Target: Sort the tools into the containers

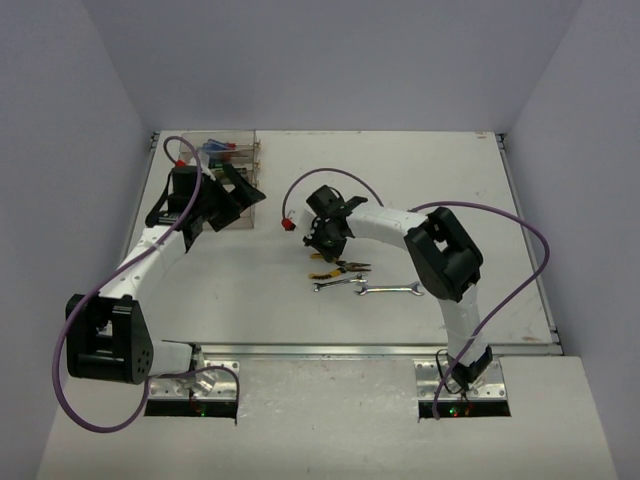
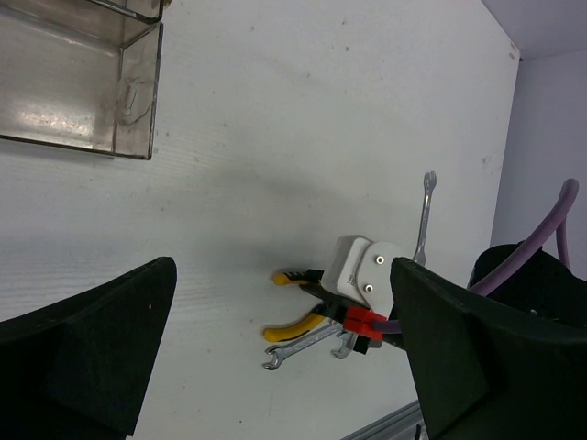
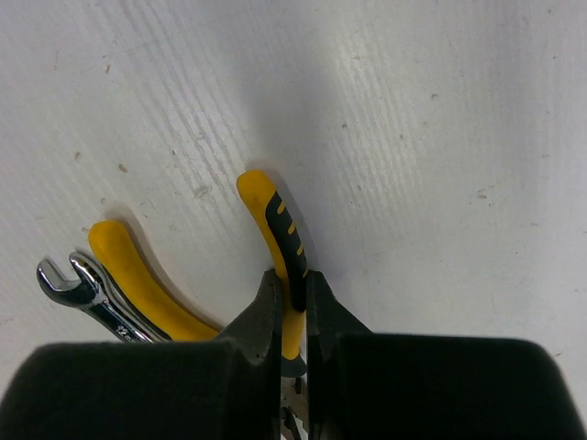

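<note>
So, the right tool (image 3: 293, 298) is clenched on one handle of the yellow pliers (image 3: 275, 220), which lie mid-desk with a wrench (image 3: 87, 289) just beside them. I'd lift straight up and slow. Pinched by a single handle they'll probably swing, and they could drag that wrench along. The left tool (image 1: 225, 195) hangs wide open, holding nothing, by the clear containers (image 1: 232, 152) at the far left. The desk (image 1: 420, 170) is plain white and a bit scuffed, with pale bare walls all round.

Right gripper (image 3: 293, 284) hides part of the pliers' handles; left arm (image 1: 150, 252) covers much of the containers (image 1: 240, 150)
</note>
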Motion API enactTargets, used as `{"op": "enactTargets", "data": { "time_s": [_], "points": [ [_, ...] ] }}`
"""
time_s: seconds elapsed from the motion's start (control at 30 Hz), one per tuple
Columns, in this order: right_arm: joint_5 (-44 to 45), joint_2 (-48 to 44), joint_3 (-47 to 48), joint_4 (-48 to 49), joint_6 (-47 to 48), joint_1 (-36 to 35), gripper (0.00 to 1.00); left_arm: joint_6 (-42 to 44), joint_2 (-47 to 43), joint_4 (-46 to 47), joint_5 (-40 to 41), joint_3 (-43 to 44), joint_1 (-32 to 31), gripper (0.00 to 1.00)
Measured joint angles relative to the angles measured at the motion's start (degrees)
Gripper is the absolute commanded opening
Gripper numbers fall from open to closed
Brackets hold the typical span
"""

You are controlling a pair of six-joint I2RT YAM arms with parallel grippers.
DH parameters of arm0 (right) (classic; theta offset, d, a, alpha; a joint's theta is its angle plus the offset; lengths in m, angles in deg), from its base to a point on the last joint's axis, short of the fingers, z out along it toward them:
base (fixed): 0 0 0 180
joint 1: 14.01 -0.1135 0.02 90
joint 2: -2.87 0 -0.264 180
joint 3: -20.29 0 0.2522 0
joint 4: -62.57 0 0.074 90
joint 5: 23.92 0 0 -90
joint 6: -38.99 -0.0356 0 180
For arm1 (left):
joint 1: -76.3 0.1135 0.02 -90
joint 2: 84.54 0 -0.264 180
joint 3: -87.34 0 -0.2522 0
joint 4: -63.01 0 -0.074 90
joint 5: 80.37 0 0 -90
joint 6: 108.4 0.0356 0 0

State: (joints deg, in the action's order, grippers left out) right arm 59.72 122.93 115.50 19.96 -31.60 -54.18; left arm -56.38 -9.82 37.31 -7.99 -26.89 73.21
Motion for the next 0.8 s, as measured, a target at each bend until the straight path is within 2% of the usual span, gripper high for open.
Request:
{"op": "enactTargets", "data": {
  "time_s": [0.4, 0.8],
  "points": [
    [5.8, -1.0, 0.2, 1.5, -6.0, 1.9, 0.00, 0.0, 0.0, 0.9, -1.0, -0.7, 0.0, 1.00],
    [6.2, -9.7, 2.0, 1.3, -17.0, 8.1, 0.00, 0.0, -0.3, 4.4, -3.6, -2.3, 0.0, 1.00]
  ]
}}
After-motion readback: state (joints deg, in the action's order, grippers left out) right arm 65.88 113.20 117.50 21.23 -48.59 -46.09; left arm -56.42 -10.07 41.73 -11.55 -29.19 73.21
